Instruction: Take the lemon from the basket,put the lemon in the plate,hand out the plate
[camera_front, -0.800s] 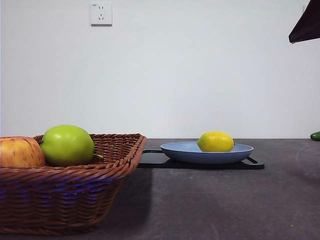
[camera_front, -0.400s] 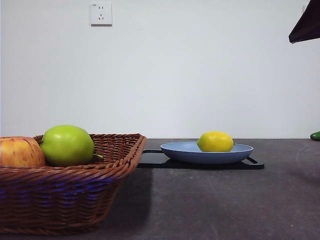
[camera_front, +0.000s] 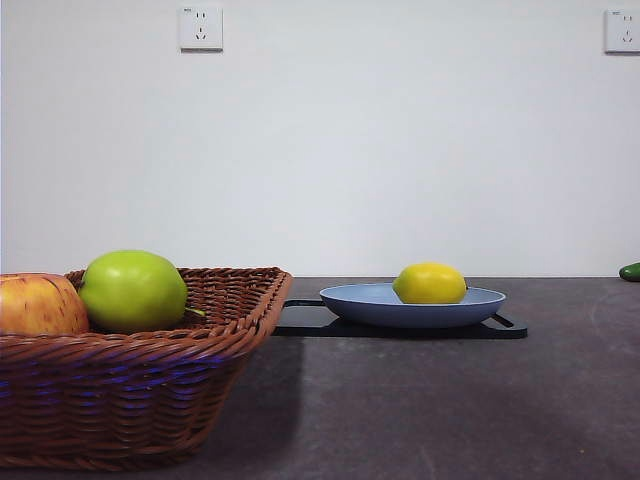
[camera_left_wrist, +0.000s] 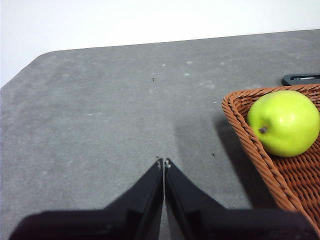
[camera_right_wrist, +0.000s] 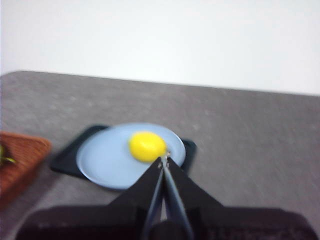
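Note:
The yellow lemon (camera_front: 430, 283) lies in the light blue plate (camera_front: 360, 302), which rests on a flat black tray (camera_front: 305, 320). The right wrist view shows the lemon (camera_right_wrist: 147, 145) in the plate (camera_right_wrist: 102, 162) too. My right gripper (camera_right_wrist: 164, 161) is shut and empty, raised above and short of the plate; it is out of the front view. The brown wicker basket (camera_front: 140, 385) stands at the near left. My left gripper (camera_left_wrist: 163, 163) is shut and empty over bare table beside the basket (camera_left_wrist: 250, 145).
A green apple (camera_front: 133, 290) and a red-yellow apple (camera_front: 40, 305) lie in the basket; the green apple (camera_left_wrist: 284, 122) also shows in the left wrist view. A green object (camera_front: 631, 271) peeks in at the right edge. A corner of the black tray (camera_left_wrist: 301, 79) shows beyond the basket.
The black tip at the front view's top right corner has gone out of view, uncovering a wall socket. The lemon, plate and basket have not moved.

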